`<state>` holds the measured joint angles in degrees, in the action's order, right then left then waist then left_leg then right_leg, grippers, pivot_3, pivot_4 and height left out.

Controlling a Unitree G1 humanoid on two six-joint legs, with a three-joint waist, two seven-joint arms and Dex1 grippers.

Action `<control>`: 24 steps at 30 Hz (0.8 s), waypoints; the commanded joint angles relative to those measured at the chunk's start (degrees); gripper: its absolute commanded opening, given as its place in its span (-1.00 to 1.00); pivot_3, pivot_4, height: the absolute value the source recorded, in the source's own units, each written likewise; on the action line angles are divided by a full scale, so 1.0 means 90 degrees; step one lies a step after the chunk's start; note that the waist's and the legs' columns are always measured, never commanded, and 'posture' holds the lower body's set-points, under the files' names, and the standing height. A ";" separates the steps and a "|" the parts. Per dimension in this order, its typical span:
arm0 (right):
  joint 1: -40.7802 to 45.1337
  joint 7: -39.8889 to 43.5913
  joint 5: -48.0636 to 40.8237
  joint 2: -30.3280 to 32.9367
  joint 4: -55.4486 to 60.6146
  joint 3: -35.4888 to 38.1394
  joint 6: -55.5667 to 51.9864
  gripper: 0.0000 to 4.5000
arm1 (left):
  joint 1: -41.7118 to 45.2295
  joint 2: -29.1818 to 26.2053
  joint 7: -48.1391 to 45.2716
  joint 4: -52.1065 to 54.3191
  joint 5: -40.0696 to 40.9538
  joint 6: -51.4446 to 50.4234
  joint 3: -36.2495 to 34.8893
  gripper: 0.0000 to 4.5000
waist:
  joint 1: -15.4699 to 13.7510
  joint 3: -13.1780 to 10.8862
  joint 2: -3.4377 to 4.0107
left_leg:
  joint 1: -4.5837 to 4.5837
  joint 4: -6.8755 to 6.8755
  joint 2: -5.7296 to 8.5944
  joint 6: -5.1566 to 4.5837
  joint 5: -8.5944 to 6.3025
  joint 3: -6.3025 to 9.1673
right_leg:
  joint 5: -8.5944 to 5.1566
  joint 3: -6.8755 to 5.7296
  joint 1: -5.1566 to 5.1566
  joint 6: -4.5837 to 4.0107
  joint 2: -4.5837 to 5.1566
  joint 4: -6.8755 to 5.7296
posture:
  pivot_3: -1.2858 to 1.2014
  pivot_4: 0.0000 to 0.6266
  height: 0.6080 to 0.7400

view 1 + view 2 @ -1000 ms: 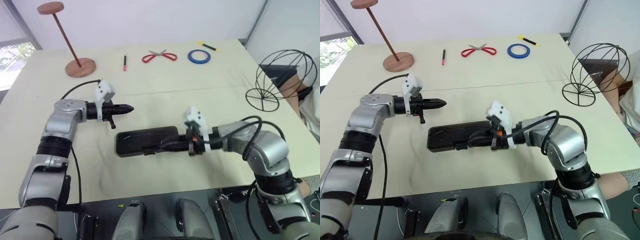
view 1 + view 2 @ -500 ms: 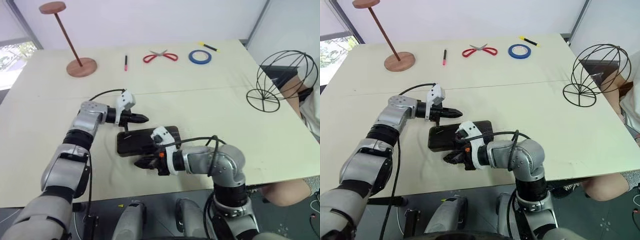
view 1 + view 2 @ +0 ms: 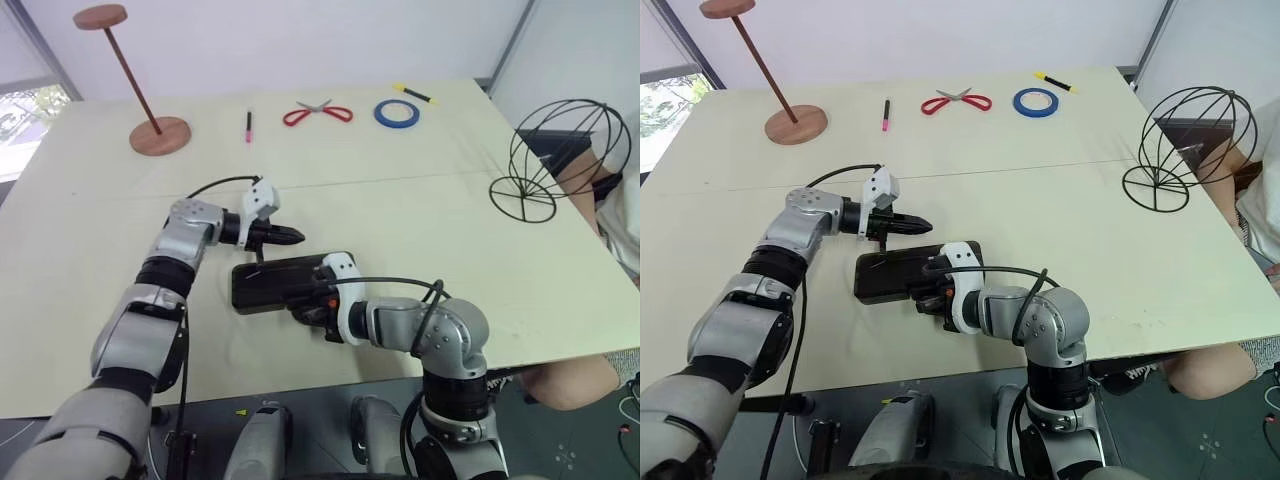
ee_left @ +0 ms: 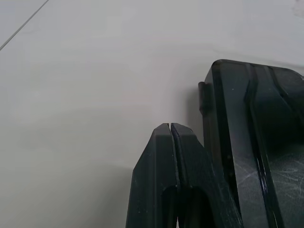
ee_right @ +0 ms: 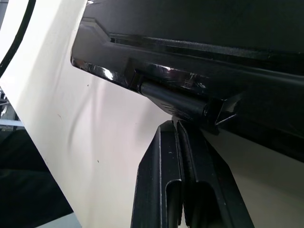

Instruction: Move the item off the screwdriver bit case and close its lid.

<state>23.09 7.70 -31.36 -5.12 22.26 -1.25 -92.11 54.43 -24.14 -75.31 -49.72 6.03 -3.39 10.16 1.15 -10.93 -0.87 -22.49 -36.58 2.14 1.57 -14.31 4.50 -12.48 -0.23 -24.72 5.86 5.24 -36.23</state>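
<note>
Judging progress, we see the item (image 3: 558,158) set near the table's middle, lid (image 3: 290,282) down; both pairs of fingers together press the latch (image 5: 176,100).

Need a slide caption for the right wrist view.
Shut right gripper at the latch on the closed screwdriver bit case.

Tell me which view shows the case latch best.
Right wrist view: the latch sits just beyond the shut right end effector, on the case's near long edge. Head views have that end effector hiding it; the left wrist view shows a case corner.
</note>
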 commanded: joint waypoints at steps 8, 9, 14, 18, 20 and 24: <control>0.0145 -0.0168 0.0129 0.0033 0.0167 -0.0067 -0.0033 -0.96 | -0.0552 0.0119 -0.0293 0.0561 -0.0362 0.0505 0.0363 -1.00 | -0.0002 0.0004 0.0003 | 0.0003 0.0000 -0.0002 0.0000 0.0000 0.0001 | 0.0000 0.0000 0.0003 0.0000 -0.0001 0.0000 | 0.03 -0.52 1.00; 0.0163 -0.0164 0.0157 0.0051 0.0161 -0.0104 0.0012 -0.96 | -0.0603 0.0149 -0.0301 0.0568 -0.0419 0.0572 0.0421 -1.00 | -0.0001 0.0005 0.0003 | 0.0004 0.0000 -0.0001 0.0000 0.0000 0.0001 | 0.0000 0.0000 0.0004 0.0000 -0.0001 0.0000 | 0.03 -0.52 1.00; 0.0228 -0.0163 0.0320 0.0198 0.0110 -0.0326 0.0361 -0.96 | -0.0734 0.0278 -0.0307 0.0531 -0.0631 0.0807 0.0591 -1.00 | 0.0000 0.0017 0.0002 | 0.0007 0.0001 -0.0002 -0.0003 -0.0002 0.0001 | -0.0001 0.0000 0.0007 0.0000 -0.0001 0.0002 | 0.03 -0.52 1.00; 0.0225 -0.0187 0.0491 0.0441 0.0116 -0.0668 0.0857 -0.96 | -0.0810 0.0310 -0.0359 0.0547 -0.0751 0.0954 0.0669 -1.00 | 0.0001 0.0029 0.0002 | 0.0013 0.0001 -0.0002 -0.0005 -0.0003 0.0002 | -0.0001 0.0000 0.0013 0.0001 -0.0001 0.0003 | 0.03 -0.52 1.00; 0.0251 -0.0191 0.0633 0.0639 0.0117 -0.0954 0.1253 -0.96 | -0.0909 0.0302 -0.0423 0.0597 -0.0840 0.1066 0.0760 -1.00 | 0.0004 0.0037 0.0002 | 0.0015 0.0001 -0.0002 -0.0005 -0.0003 0.0001 | -0.0001 0.0000 0.0014 0.0001 -0.0002 0.0003 | 0.03 -0.52 1.00; 0.0271 -0.0171 0.0786 0.0948 0.0125 -0.1341 0.1796 -0.96 | -0.1067 0.0282 -0.0491 0.0701 -0.0941 0.1181 0.0857 -1.00 | 0.0017 0.0049 0.0000 | 0.0020 0.0001 -0.0005 -0.0006 -0.0004 0.0002 | -0.0001 0.0000 0.0018 0.0001 -0.0005 0.0004 | 0.03 -0.52 1.00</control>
<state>23.85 7.97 -28.80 2.83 22.57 -14.63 -81.88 48.43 -23.18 -75.80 -43.59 0.01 6.66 12.27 1.30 -10.50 -0.87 -22.29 -36.57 2.08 1.51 -14.34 4.52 -12.49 -0.23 -24.54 5.86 5.18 -36.20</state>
